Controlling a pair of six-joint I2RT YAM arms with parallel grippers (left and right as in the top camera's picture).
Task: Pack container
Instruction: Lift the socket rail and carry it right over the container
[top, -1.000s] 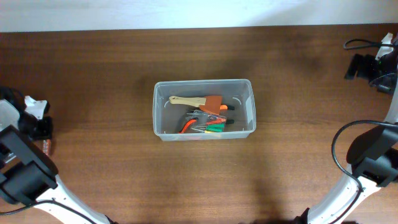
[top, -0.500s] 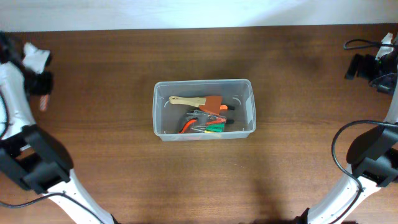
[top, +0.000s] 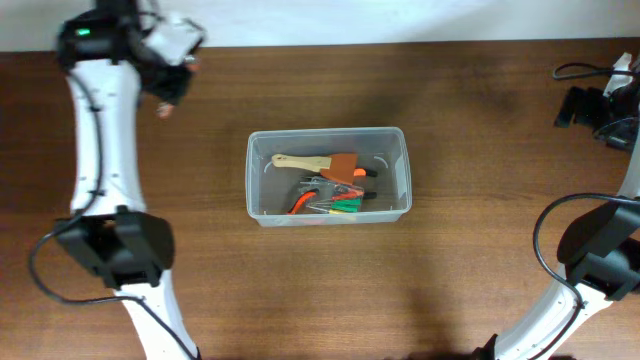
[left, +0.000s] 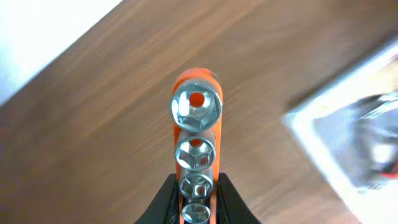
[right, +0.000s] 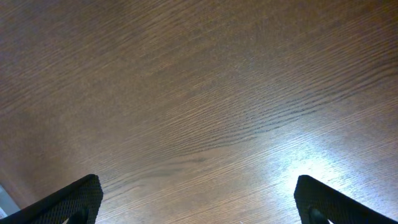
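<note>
Orange socket rail (left: 196, 155), pinched in left fingers (left: 163, 204), apparently swung nearer container (top: 325, 131).

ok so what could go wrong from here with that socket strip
The left gripper pinches the socket strip with most of it sticking out, so it might swing or slip on the way.
The tub already holds a pile of tools; the strip may land propped up on them.

Left arm extended toward desk's far left corner. Left gripper (top: 168, 95) clamped on orange socket rail (left: 196, 124). Right arm along right edge, right gripper (right: 196, 193) near far right corner, fingers spread wide.
</note>
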